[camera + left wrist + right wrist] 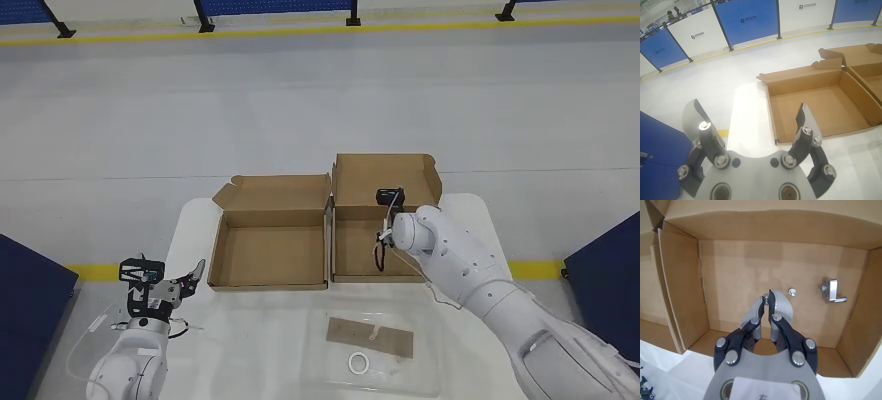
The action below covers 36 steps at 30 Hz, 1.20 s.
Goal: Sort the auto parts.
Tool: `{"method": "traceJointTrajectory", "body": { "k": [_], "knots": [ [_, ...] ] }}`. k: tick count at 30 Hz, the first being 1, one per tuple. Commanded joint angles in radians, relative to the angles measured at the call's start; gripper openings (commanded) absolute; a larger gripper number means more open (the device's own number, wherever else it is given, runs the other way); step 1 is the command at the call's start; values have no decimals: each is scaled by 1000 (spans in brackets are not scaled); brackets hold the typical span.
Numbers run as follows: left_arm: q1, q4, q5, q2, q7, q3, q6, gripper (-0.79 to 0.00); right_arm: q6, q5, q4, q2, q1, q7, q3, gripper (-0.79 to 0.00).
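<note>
The robot's right gripper [766, 299] hangs inside the right cardboard box [355, 250], its fingers [780, 302] pinched tight on a small metal bolt [766, 300] held at the very tips, above the box floor. A second bolt [792, 291] stands on the cardboard just beside those fingertips. Farther along the floor, apart from both, a metal bracket [831, 291] drilled with several holes rests near one side wall.

The left cardboard box [270, 255] sits touching the right one, both with lids folded back toward the far side of the white table [250, 330]. From the left wrist, this box [819, 111] shows its brown floor and upright walls.

The left gripper [165, 285] hovers at the table's near left corner, to the left of the left box and apart from it. Its two fingers [804, 117] are spread wide with nothing between them, the gripper [749, 108] pointed toward the far edge of the table.

At the near side of the table, in front of the boxes, lies a clear plastic tray [430, 385]. In it are a strip of cardboard [370, 335] and, just nearer, a white ring [358, 362].

Beyond the table, blue and white barrier panels [745, 20] stand along a yellow line [753, 45] painted on the pale floor.
</note>
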<state>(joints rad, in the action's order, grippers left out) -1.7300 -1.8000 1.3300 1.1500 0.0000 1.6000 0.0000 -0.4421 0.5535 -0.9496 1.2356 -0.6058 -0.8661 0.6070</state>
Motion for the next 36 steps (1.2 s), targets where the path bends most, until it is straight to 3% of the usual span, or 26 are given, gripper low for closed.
{"method": "traceJointTrajectory", "body": {
  "k": [1,20,24,30,36],
  "knots": [
    [0,0,0,0,0,0,0,0,2,-12,38,16,13,-1,-10,-785],
    [0,0,0,0,0,0,0,0,57,-27,300,142,87,17,-73,-785],
    [0,0,0,0,0,0,0,0,67,-28,329,158,96,22,-72,-588],
    [0,0,0,0,0,0,0,0,80,-28,350,173,105,36,-61,-425],
    [0,0,0,0,0,0,0,0,100,-36,333,170,108,52,-28,-388]
  ]
}}
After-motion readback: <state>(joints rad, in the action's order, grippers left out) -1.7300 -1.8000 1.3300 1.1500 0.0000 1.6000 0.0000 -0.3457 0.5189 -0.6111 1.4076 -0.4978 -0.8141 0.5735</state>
